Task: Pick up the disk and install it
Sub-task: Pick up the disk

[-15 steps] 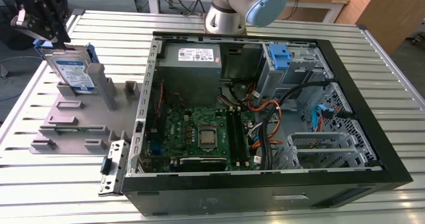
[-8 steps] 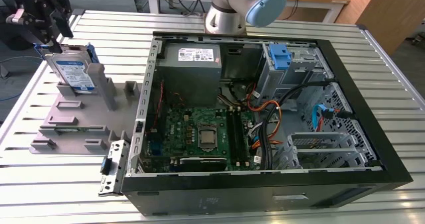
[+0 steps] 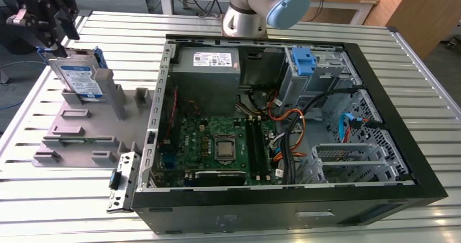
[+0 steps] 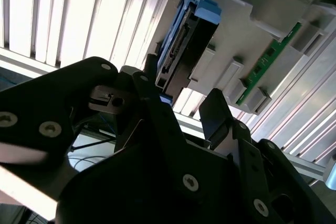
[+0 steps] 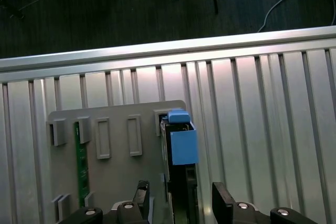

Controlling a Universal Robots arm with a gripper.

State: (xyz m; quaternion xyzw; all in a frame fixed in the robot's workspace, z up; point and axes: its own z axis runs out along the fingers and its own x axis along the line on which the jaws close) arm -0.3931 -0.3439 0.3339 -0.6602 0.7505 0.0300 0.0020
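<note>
At the exterior view's left, my gripper [image 3: 54, 40] hangs just over the disk [image 3: 78, 76]. The disk stands on its edge in a slot of the grey holder [image 3: 86, 129] on the slatted table [image 3: 43, 200]. In the first wrist view the fingers [image 5: 223, 203] are spread wide, one on each side of the disk's near end, and I think they are not touching it yet. The disk is metal, so I judge it stiff and a bit heavy, with smooth flat sides that could slip. A hard knock could hurt it. I would squeeze the two flat sides and keep off the blue rail [image 5: 182, 145]. Further right lies the open computer case [image 3: 403, 146].
</note>
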